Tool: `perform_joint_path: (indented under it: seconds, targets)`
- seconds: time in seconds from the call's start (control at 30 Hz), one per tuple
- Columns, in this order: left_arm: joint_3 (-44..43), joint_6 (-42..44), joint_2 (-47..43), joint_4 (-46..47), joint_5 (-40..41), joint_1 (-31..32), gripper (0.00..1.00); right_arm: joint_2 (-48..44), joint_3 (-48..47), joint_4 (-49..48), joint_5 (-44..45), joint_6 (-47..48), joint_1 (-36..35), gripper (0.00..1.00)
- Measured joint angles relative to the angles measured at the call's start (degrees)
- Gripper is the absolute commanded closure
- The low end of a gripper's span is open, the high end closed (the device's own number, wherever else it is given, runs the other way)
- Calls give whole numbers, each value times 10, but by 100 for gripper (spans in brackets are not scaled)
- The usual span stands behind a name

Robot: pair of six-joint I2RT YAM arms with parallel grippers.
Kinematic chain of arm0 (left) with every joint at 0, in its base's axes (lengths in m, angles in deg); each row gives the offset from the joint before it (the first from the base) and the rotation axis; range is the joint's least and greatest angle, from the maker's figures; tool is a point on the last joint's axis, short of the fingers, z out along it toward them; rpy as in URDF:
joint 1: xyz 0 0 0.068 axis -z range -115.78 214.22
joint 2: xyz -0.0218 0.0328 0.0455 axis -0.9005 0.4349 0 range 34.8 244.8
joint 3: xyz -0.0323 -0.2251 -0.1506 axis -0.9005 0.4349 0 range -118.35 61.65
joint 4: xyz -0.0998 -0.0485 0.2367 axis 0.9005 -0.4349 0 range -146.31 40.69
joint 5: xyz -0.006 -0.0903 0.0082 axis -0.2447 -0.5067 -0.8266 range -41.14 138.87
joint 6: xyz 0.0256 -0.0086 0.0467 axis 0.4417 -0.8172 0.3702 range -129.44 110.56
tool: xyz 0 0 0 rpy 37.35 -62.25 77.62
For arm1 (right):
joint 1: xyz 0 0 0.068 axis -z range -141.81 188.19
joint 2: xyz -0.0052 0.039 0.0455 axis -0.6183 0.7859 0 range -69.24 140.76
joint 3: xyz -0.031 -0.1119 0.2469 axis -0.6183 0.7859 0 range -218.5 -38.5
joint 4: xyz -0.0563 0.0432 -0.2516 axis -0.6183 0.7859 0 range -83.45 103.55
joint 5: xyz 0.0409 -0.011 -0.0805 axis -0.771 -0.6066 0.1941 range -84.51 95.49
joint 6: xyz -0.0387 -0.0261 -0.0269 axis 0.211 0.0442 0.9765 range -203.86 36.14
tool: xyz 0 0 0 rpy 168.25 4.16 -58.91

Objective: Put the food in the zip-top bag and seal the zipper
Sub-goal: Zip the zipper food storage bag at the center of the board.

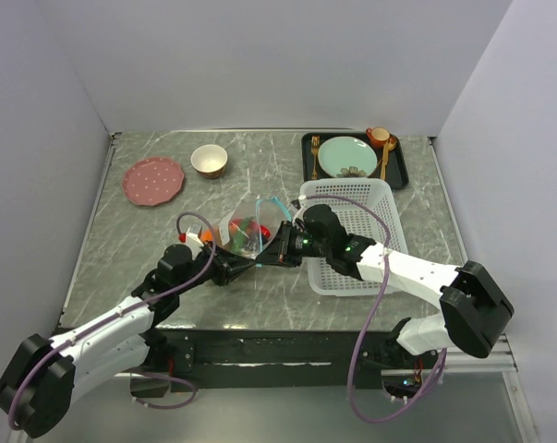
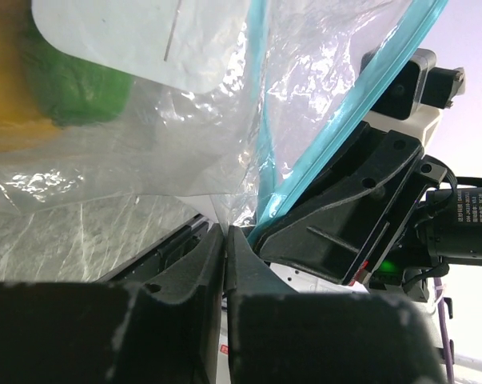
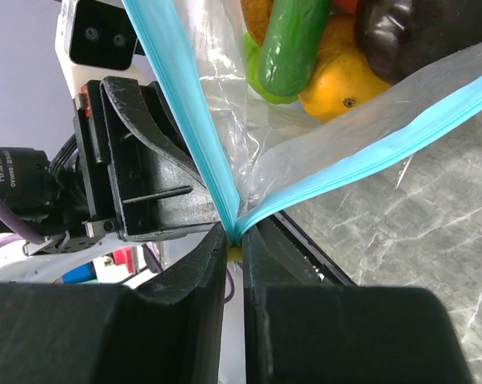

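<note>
The clear zip-top bag [image 1: 248, 231] hangs lifted between my two grippers at the table's middle. The food [image 3: 320, 48] is inside it: an orange, a long green pepper, a green apple and a dark round fruit show through the plastic. The teal-blue zipper [image 3: 185, 104] is open and spreads in a V from my right gripper [image 3: 234, 238], which is shut on the strip's end. My left gripper [image 2: 225, 234] is shut on the bag's clear plastic just beside the zipper [image 2: 336, 136]. The bag's white label [image 2: 137, 36] shows in the left wrist view.
A white mesh basket [image 1: 381, 198] stands right of the bag, under my right arm. A black tray [image 1: 400, 171] with a teal plate, an orange cup and gold cutlery sits at the back right. A pink plate [image 1: 153, 180] and a small bowl [image 1: 209, 160] sit at the back left.
</note>
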Motion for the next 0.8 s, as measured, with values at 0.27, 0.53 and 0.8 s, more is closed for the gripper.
perform_joint_path:
  seconds: [0.27,0.53,0.8]
  targets:
    - [0,1,4,3,-3,0,99,1,0,7,0,1,-1,92]
    - [0,2,-29,-12,7,0,99,1,0,18,7,5,-1,78]
    - [0,2,-39,-21,11,0,99,1,-5,31,13,14,-2,62]
